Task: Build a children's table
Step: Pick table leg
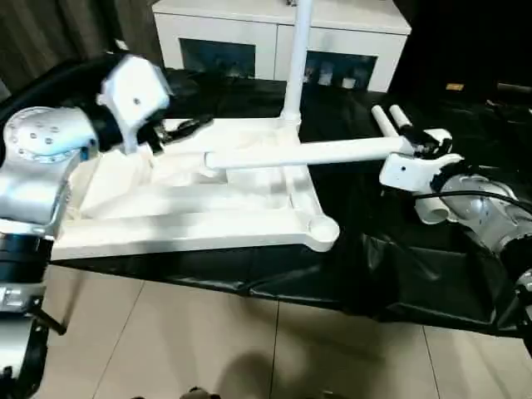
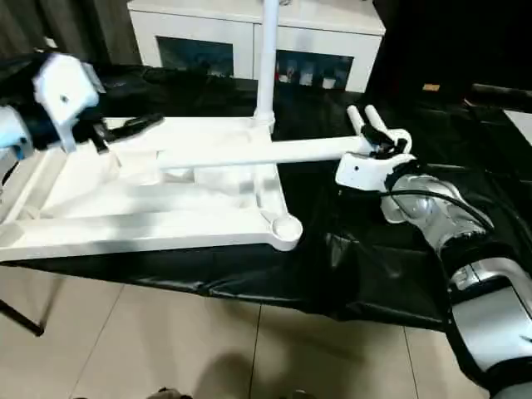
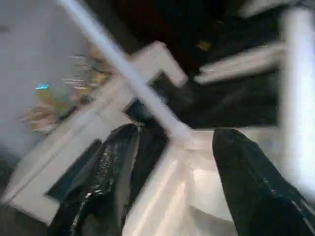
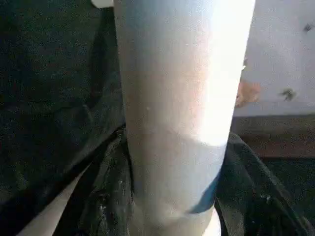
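Tabletop point(image 1: 191, 224) lies ribbed side up on the black cloth point(image 1: 399, 266). One leg point(image 1: 296, 58) stands in its far corner socket. Right gripper point(image 1: 420, 145) clamps another leg point(image 1: 307, 154), reaching toward nine o'clock. Left gripper point(image 1: 179, 130) hovers open, empty.

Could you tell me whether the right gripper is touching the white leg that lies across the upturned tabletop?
Touching. In the right wrist view the leg sits squeezed between the right gripper's two black fingers, pressed against its sides.
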Motion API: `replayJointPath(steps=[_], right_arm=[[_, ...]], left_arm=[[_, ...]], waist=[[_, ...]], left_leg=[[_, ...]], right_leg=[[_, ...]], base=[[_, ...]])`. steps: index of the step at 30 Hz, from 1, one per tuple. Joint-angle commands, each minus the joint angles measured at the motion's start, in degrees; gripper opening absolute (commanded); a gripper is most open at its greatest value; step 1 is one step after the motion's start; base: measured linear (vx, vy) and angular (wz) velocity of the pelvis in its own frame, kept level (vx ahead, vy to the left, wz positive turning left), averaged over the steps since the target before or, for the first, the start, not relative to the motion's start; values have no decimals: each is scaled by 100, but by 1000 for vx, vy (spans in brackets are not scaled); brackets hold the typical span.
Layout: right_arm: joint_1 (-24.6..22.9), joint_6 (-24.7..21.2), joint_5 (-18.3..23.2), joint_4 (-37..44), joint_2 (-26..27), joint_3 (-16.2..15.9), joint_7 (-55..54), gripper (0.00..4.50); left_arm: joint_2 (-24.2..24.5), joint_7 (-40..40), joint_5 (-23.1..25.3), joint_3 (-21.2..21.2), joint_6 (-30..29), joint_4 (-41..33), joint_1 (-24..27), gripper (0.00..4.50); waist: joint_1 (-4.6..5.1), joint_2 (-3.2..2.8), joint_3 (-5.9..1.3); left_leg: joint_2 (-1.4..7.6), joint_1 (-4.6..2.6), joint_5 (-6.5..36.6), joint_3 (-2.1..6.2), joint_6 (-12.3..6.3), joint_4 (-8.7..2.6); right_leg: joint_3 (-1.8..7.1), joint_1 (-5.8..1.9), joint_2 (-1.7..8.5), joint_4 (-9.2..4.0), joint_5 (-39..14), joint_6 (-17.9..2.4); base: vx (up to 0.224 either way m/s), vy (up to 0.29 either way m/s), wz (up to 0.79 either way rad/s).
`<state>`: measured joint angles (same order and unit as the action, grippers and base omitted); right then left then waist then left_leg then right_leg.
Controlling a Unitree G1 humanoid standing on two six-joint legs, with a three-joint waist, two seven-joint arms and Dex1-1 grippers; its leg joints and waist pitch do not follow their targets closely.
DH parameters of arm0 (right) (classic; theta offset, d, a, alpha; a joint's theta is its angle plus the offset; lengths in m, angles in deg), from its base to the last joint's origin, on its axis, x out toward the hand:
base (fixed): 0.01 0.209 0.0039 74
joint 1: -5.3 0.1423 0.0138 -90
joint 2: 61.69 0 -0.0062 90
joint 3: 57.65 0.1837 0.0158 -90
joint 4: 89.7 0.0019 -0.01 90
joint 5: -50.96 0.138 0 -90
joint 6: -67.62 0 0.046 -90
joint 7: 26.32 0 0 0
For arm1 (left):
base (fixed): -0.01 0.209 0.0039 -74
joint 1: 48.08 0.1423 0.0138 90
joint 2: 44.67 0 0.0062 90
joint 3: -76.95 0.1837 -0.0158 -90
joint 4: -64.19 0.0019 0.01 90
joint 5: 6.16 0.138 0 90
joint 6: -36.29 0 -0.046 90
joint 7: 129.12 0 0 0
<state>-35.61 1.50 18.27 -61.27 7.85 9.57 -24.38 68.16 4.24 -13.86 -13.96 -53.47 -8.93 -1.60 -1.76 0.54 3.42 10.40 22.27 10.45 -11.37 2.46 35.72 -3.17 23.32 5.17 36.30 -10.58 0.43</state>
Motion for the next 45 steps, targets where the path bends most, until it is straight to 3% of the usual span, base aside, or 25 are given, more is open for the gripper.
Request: replayJointPath(steps=[1, 2, 4, 5, 6, 7, 8, 9, 11, 12, 13, 14, 15, 16, 17, 18, 20, 21, 23, 25, 26, 29, 33, 45], right_arm=[[-55, -82, 359, -66, 49, 284, 206, 188], [-133, -174, 1014, -73, 244, 744, 627, 188], [-384, -927, 2764, 486, 821, 1758, 1912, 188], [-384, -927, 2764, 486, 821, 1758, 1912, 187], [-412, -1016, 2924, 564, 874, 1837, 2033, 187], [-657, -1710, 3939, 1228, 1204, 2210, 2842, 187], [-858, -2061, 4335, 1674, 1319, 2197, 3208, 187], [-858, -2061, 4335, 1674, 1319, 2197, 3208, 187], [-1122, -2526, 4818, 2237, 1457, 2153, 3635, 186], [-1233, -2874, 5172, 2558, 1527, 2168, 3844, 186], [-1233, -2874, 5172, 2558, 1527, 2168, 3844, 186], [-1354, -3600, 5792, 3036, 1600, 2277, 4296, 186], [-1358, -3630, 5816, 3056, 1603, 2283, 4319, 186], [-1406, -4034, 6104, 3277, 1569, 2328, 4625, 186], [-1448, -4327, 6284, 3439, 1539, 2380, 4834, 186], [-1448, -4327, 6284, 3439, 1539, 2380, 4834, 186], [-1614, -5109, 6737, 3921, 1336, 2423, 5283, 186], [-1614, -5109, 6737, 3921, 1336, 2423, 5283, 186], [-1700, -5708, 7168, 4198, 1156, 2503, 5543, 186], [-1720, -6195, 7517, 4351, 997, 2587, 5732, 186], [-1723, -6370, 7601, 4423, 931, 2594, 5791, 186], [-1731, -6581, 7574, 4537, 868, 2572, 5835, 186], [-1741, -6738, 7608, 4638, 847, 2592, 5816, 186], [-1831, -7117, 7760, 4994, 859, 2721, 5632, 186]], left_arm=[[8, 296, -65, -284, 134, 196, -190, 302], [-19, 713, -22, -489, 50, 529, -294, 304], [-89, 1172, 132, -591, -272, 955, -183, 304], [-89, 1172, 132, -591, -272, 955, -183, 304], [-100, 1176, 137, -585, -306, 968, -154, 304], [-258, 1142, 103, -531, -491, 975, 82, 304], [-430, 1096, 38, -474, -553, 866, 244, 304], [-430, 1096, 38, -474, -553, 866, 244, 304], [-731, 1100, -91, -385, -576, 742, 421, 304], [-926, 1106, -157, -306, -619, 652, 523, 304], [-926, 1106, -157, -306, -619, 652, 523, 304], [-1272, 1165, -247, -127, -705, 408, 666, 304], [-1286, 1168, -250, -119, -708, 397, 671, 304], [-1421, 1160, -306, 7, -768, 200, 745, 304], [-1498, 1162, -338, 84, -812, 73, 783, 304], [-1498, 1162, -338, 84, -812, 73, 783, 304], [-1676, 1104, -421, 190, -1010, -288, 901, 304], [-1676, 1104, -421, 190, -1010, -288, 901, 304], [-1841, 1090, -509, 219, -1157, -520, 918, 304], [-1987, 1062, -649, 248, -1335, -738, 898, 304], [-2047, 1046, -743, 255, -1446, -847, 886, 304], [-2089, 1054, -917, 276, -1659, -1038, 881, 304], [-2023, 935, -946, 364, -1819, -1250, 975, 304], [-2077, 1353, -678, 336, -2077, -1383, 1161, 304]], waist=[[21, 31, -442], [19, 52, -442], [19, 13, -437], [25, 36, -442], [9, 27, -452], [8, 32, -452], [-61, -5, -455], [-100, -4, -482], [-131, -7, -504], [-158, -9, -496], [-169, 1, -480], [-192, -1, -477], [-214, 5, -465], [-253, -3, -451], [-286, 2, -453], [-310, 8, -454], [-332, 31, -445], [-328, 32, -434], [-305, 50, -422], [-335, 70, -420], [-330, 90, -430], [-304, 129, -416], [-298, 120, -416], [-326, 91, -423]], left_leg=[[191, -116, 1382, 75, -46, -350], [195, -112, 1361, 72, -77, -355], [214, -124, 1459, 89, -183, -364], [236, -104, 1404, 111, -264, -385], [247, -119, 1324, 117, -254, -391], [228, -130, 1215, 80, -353, -382], [290, -120, 1081, 101, -402, -397], [300, -137, 931, 93, -430, -383], [295, -139, 781, 87, -438, -371], [293, -142, 771, 80, -449, -372], [287, -140, 835, 74, -456, -385], [291, -155, 963, 77, -394, -394], [298, -169, 1034, 78, -393, -407], [322, -185, 1180, 77, -320, -419], [325, -170, 1237, 85, -237, -431], [325, -169, 1241, 90, -196, -434], [309, -172, 1273, 103, -66, -447], [305, -162, 1262, 110, -42, -456], [281, -160, 1358, 108, 25, -466], [299, -188, 1304, 98, 12, -450], [293, -140, 1202, 110, 10, -453], [277, -96, 1166, 122, 19, -455], [277, -127, 1156, 117, 46, -445], [282, -136, 1064, 115, 83, -456]], right_leg=[[234, -265, 207, -337, -677, -1465], [231, -268, 204, -342, -664, -1471], [247, -271, 231, -331, -636, -1474], [237, -303, 234, -317, -557, -1474], [225, -285, 232, -323, -533, -1500], [225, -308, 188, -321, -306, -1623], [225, -290, 244, -289, -202, -1669], [210, -284, 243, -272, -26, -1722], [205, -268, 252, -263, 74, -1801], [208, -260, 257, -270, 88, -1821], [208, -271, 250, -292, 19, -1803], [210, -251, 260, -308, -188, -1766], [214, -275, 263, -331, -257, -1756], [209, -238, 270, -356, -472, -1723], [204, -253, 280, -359, -633, -1658], [205, -245, 289, -364, -694, -1608], [218, -241, 314, -392, -903, -1446], [215, -248, 311, -404, -954, -1413], [213, -262, 304, -446, -1247, -1288], [225, -241, 316, -458, -1255, -1315], [213, -267, 326, -438, -1228, -1308], [198, -280, 335, -460, -1451, -1188], [199, -240, 330, -498, -1676, -1066], [194, -245, 309, -464, -1310, -1136]], base=[[0, 0, 0], [0, 0, 0], [0, 0, 0], [0, 0, 0], [0, 0, 0], [0, 0, 0], [0, 0, 0], [0, 0, 0], [0, 0, 0], [0, 0, 0], [0, 0, 0], [0, 0, 0], [0, 0, 0], [0, 0, 0], [0, 0, 0], [0, 0, 0], [0, 0, 0], [0, 0, 0], [0, 0, 0], [0, 0, 0], [0, 0, 0], [0, 0, 0], [0, 0, 0], [0, 0, 0]])
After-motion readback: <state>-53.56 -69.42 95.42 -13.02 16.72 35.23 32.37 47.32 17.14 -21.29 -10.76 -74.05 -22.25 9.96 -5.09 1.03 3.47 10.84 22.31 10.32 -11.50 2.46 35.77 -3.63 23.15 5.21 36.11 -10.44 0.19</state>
